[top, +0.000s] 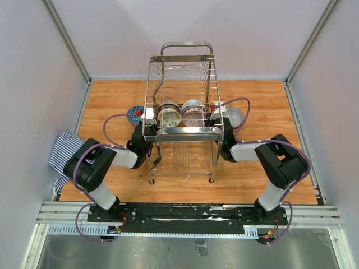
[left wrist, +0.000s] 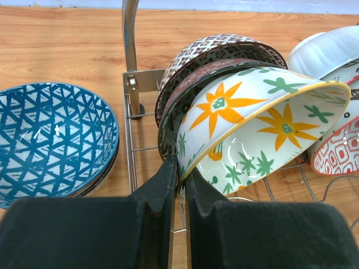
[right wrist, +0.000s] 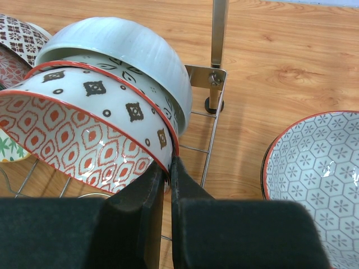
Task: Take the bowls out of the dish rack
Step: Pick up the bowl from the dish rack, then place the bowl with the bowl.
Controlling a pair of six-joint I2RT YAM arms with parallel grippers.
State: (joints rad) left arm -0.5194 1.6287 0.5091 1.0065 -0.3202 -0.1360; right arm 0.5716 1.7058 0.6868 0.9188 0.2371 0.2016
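The chrome dish rack stands mid-table with several bowls leaning in a row on its lower tier. My left gripper is shut on the rim of a white bowl with orange flowers and green leaves, the nearest bowl at the rack's left end. Dark patterned bowls lean behind it. At the rack's right end, my right gripper is shut on the red rim of a red-patterned bowl. A black-leaf bowl and a pale ribbed bowl sit nested behind that one.
A blue triangle-patterned bowl sits on the wooden table left of the rack, on top of another. A hexagon-patterned bowl with a red rim rests on the table to the right. The rack's corner posts stand close by. A striped cloth hangs at the left edge.
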